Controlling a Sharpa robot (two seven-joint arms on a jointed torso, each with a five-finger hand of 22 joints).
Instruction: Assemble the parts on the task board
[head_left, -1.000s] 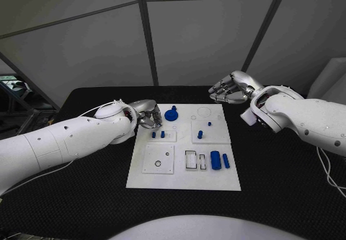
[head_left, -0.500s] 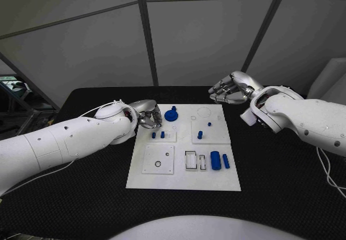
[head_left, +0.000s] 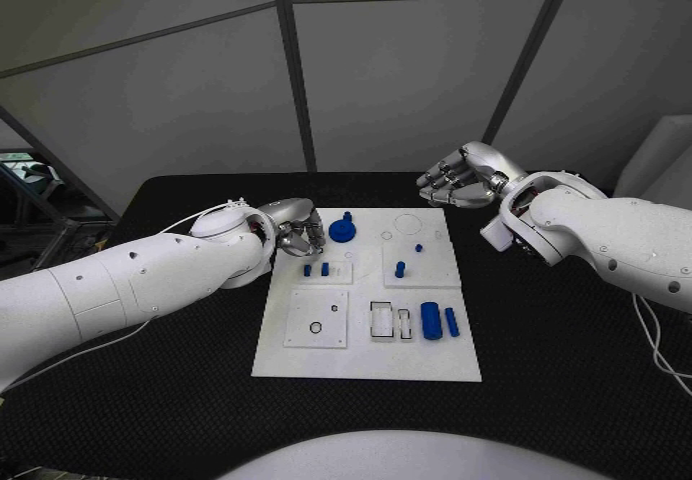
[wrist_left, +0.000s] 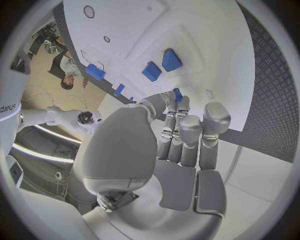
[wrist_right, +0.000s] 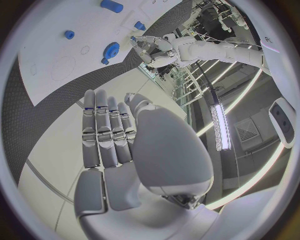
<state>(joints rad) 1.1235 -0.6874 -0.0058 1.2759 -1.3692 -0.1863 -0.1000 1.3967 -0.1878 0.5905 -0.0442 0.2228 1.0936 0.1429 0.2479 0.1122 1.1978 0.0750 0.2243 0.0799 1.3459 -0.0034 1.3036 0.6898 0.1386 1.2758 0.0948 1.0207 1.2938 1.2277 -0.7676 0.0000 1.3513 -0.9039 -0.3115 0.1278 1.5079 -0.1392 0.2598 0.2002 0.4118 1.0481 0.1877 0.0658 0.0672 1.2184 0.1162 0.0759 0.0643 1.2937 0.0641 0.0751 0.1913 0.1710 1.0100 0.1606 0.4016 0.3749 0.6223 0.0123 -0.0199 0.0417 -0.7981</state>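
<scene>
Your left hand (head_left: 299, 235) hangs over the left edge of the task board (head_left: 368, 360), near its far corner. In the left wrist view its smooth silver fingers (wrist_left: 181, 135) are bent, two curled in more than the others, and a small blue piece shows at their tips; you cannot tell from these frames whether it is pinched or merely lying beyond them.

Your right hand (head_left: 459, 180) hangs above the counter past the board's far right corner, apart from it. In the right wrist view the fingers (wrist_right: 106, 132) stretch out side by side from the palm with nothing in them, so this hand is released.

The board is a flat, matte white rectangular plate with raised square panels. Near its far edge you see a round blue knob (head_left: 343, 231) with a short stem, just beside your left hand. In the panel below stand two small blue pegs (head_left: 316, 269), close together. On the right panel there is one upright blue pin (head_left: 400, 269) and a tiny blue stud (head_left: 420, 247) beyond it. Nearer you, a thick blue cylinder (head_left: 431, 320) and a thinner blue rod (head_left: 451, 321) lie side by side, next to narrow rectangular slots (head_left: 382, 320). The near left panel carries a small dark ring (head_left: 316, 327).
</scene>
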